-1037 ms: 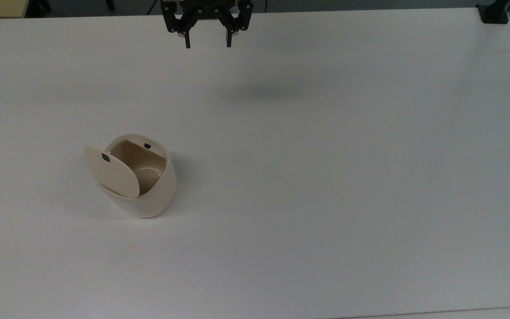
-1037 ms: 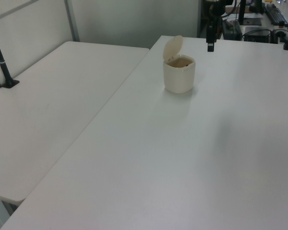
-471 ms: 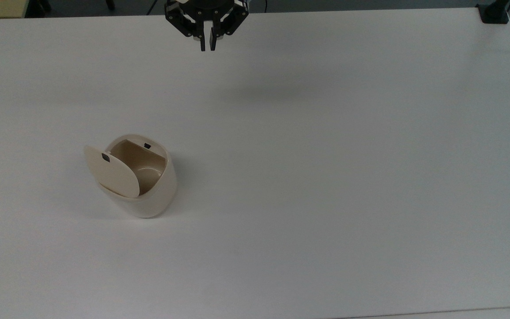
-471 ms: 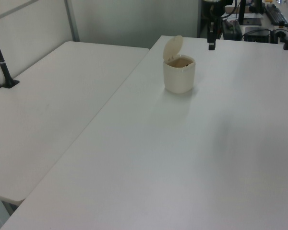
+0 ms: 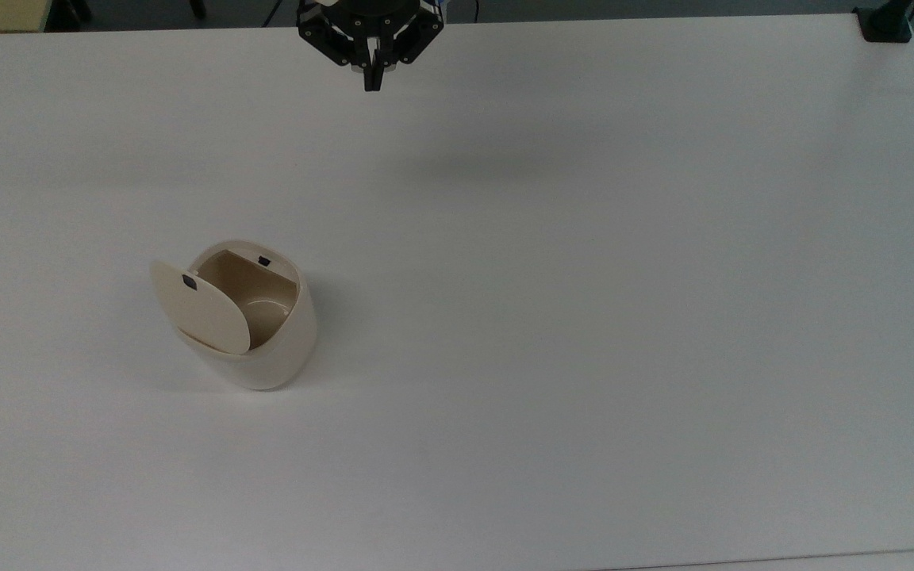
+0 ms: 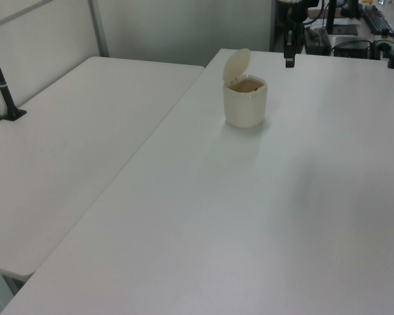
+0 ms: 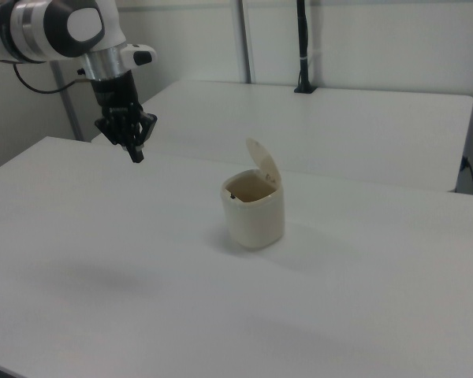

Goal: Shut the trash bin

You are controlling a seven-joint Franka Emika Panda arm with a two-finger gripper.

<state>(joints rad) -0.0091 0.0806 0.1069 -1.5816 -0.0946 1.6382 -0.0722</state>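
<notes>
The cream trash bin (image 5: 266, 349) stands on the white table (image 5: 584, 317), left of centre in the top view. Its flat lid (image 5: 199, 309) is tipped up on the bin's left side, showing the tan inside (image 5: 255, 297). The left view has the bin (image 6: 245, 105) with the lid (image 6: 237, 64) upright, and so does the right view, bin (image 7: 254, 214) and lid (image 7: 262, 164). My gripper (image 5: 372, 82) hangs shut and empty above the table's far edge, well away from the bin. It is also in the left view (image 6: 289, 63) and right view (image 7: 136, 154).
A second white table (image 6: 72, 144) adjoins on the left view's left, with a black post (image 6: 1, 82) clamped to it. A black clamp (image 5: 885, 24) sits at the top view's upper right corner. Desk clutter (image 6: 354, 33) lies beyond the far edge.
The gripper's fingers have closed from wide apart to shut together. The gripper stays high at the far edge. The bin and lid have not moved.
</notes>
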